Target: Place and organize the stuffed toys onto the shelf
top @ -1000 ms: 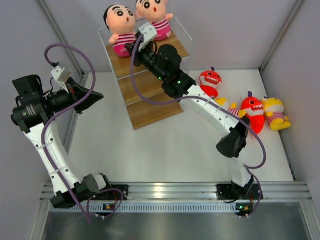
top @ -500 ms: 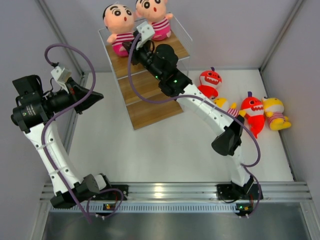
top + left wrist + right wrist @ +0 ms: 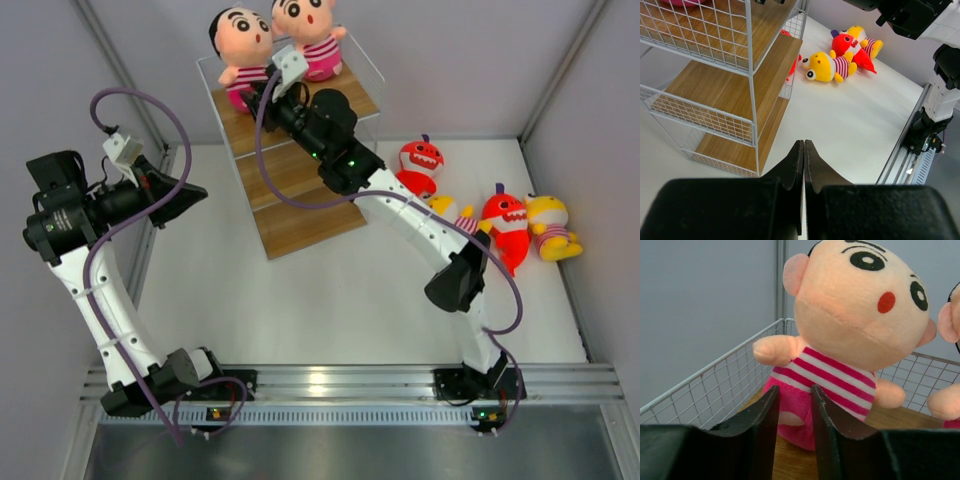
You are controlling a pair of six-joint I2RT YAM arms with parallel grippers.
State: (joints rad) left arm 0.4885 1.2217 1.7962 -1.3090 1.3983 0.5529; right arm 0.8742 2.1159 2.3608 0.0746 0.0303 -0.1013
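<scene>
Just now my right gripper [image 3: 795,389] parted slightly, gripping nothing; the pink-striped boy doll [image 3: 860,300] sits upright on the shelf's [image 3: 705,382] top board beside its twin [image 3: 305,30]. My left gripper [image 3: 803,144] is closed, empty.

The shelf [image 3: 300,225], three light wooden boards in a white wire frame, stood at the table's far edge, left of centre. On its top board the left boy doll [image 3: 240,45] and the right boy doll [image 3: 310,35], both black-haired and in pink stripes, sat upright side by side. On the table a red shark [image 3: 421,160] lay right of the shelf, near the far edge. A partly hidden yellow doll [image 3: 455,212], a second shark [image 3: 505,225] and a second yellow doll [image 3: 548,228] lay in a row toward the right edge.
</scene>
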